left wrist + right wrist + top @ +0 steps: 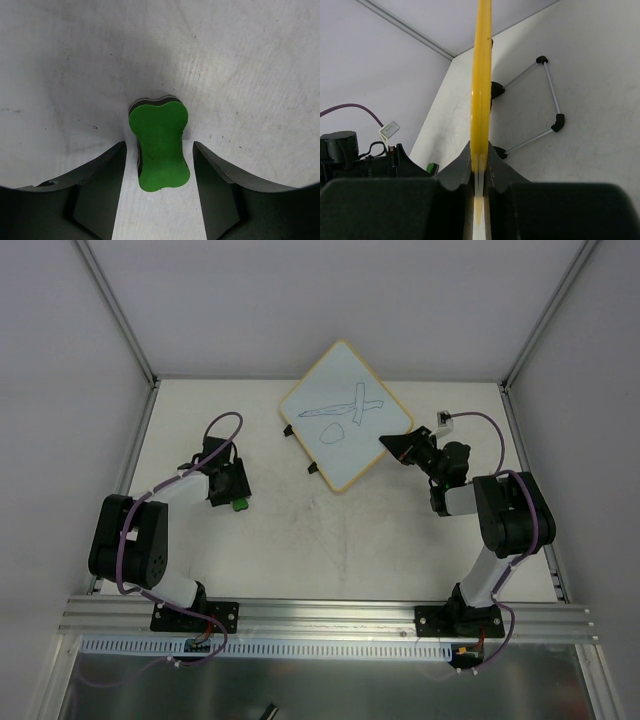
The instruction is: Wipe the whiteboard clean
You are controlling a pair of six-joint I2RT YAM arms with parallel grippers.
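The whiteboard [345, 418], white with a tan-yellow frame, stands turned like a diamond at the back middle, with dark pen scribbles on its face. My right gripper [397, 445] is shut on its right edge. In the right wrist view, the yellow frame [481, 75] runs edge-on up from the shut right gripper [480, 159]. A green eraser [160, 145] lies on the table between the fingers of my left gripper [159, 147], which is open with a gap on both sides. From above, the left gripper [233, 490] hovers over the eraser [240, 505].
Two black clips [288, 430] sit on the board's lower left edge. A thin wire stand with black corner caps [551, 95] juts from the board's back. White enclosure walls ring the table. The green eraser [431, 168] and left arm show at far left in the right wrist view.
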